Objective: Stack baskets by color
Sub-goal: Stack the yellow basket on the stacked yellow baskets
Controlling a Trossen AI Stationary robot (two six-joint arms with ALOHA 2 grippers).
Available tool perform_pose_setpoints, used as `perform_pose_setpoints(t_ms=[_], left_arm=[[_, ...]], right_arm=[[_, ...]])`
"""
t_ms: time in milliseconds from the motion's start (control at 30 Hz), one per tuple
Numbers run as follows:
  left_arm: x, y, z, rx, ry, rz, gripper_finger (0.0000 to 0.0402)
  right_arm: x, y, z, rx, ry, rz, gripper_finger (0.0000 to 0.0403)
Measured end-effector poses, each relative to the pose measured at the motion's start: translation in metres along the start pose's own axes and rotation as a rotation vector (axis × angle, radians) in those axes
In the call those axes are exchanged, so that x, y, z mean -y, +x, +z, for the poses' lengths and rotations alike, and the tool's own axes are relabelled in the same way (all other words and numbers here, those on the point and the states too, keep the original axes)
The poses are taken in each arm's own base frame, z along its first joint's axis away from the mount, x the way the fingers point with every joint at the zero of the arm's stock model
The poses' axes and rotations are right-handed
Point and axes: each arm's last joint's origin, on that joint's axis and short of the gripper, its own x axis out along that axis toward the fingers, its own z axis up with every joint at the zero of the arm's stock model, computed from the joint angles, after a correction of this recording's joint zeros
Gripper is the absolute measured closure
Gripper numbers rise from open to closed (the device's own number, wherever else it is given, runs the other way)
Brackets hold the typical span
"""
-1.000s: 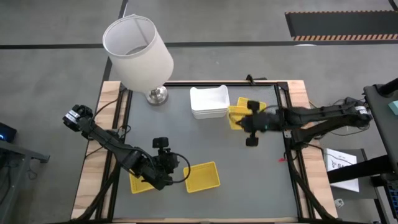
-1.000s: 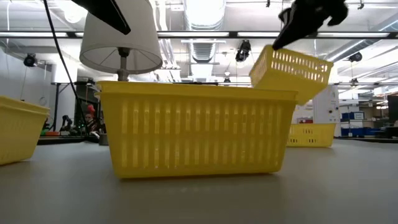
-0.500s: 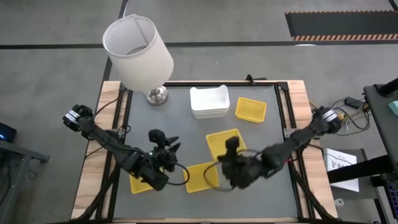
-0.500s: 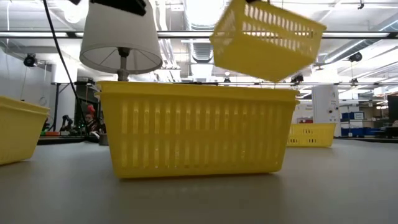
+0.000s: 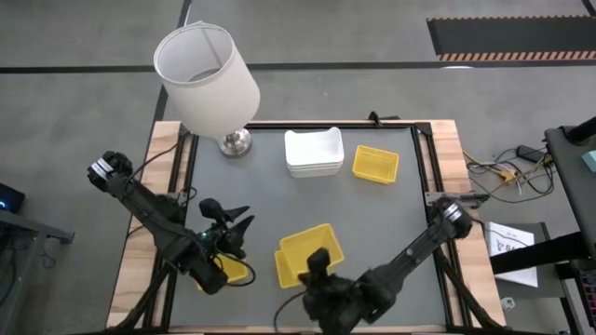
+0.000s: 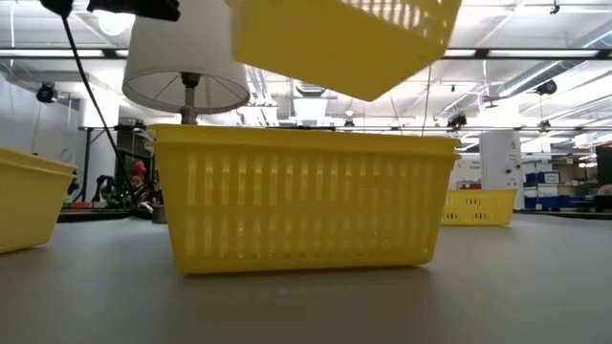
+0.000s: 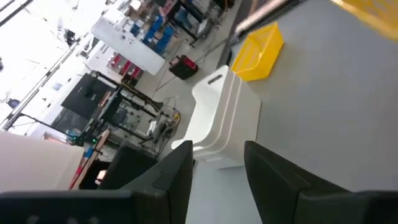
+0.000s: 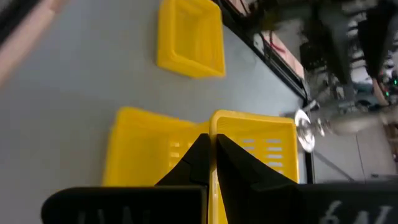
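A yellow basket (image 5: pixel 308 252) hangs tilted in the air above the near middle of the grey surface (image 5: pixel 382 223). The right pincer (image 5: pixel 317 270) is clamped tight on its rim. In the low view this held basket (image 6: pixel 339 43) floats just above a second yellow basket (image 6: pixel 301 201) standing on the surface. A third yellow basket (image 5: pixel 230 271) lies near the front left corner, partly hidden under the left arm. A fourth yellow basket (image 5: pixel 375 164) sits at the far right. Just beside it, apart, is a stack of white baskets (image 5: pixel 313 154). The left pincer (image 5: pixel 226 215) hovers over the left side, its fingers (image 7: pixel 283 180) partly open and empty. A white lampshade (image 5: pixel 205 79) on a chrome base stands at the far left corner.
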Motion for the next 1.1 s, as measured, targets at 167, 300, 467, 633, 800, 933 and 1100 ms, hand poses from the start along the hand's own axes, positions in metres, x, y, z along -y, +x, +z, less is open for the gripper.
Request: perform_pose_setpoints(t_ms=[167,300,467,633,800,933,1100], left_arm=[[0.004,0.000,-0.008,0.006,-0.011,-0.001,0.0272],[0.005,-0.001,-0.008,0.012,-0.012,-0.005,0.0272],[0.004,-0.008,-0.003,0.035,-0.035,-0.027,0.0272],[0.004,-0.013,-0.002,0.049,-0.036,-0.041,0.0272],[0.005,-0.014,-0.002,0.054,-0.047,-0.045,0.0272],[0.005,-0.014,-0.002,0.054,-0.049,-0.046,0.0272],[0.006,-0.014,-0.002,0.054,-0.048,-0.045,0.0272]], right_arm=[[-0.019,0.019,0.019,0.004,-0.025,0.003,0.0394],[-0.033,0.035,0.024,-0.039,-0.040,-0.009,0.0394],[-0.046,0.049,0.027,-0.072,-0.051,-0.019,0.0394],[-0.050,0.058,0.022,-0.104,-0.046,-0.022,0.0394],[-0.046,0.065,0.021,-0.113,-0.026,-0.030,0.0394],[-0.042,0.070,0.019,-0.126,0.008,-0.030,0.0394],[-0.041,0.071,0.016,-0.149,0.037,-0.022,0.0394]])
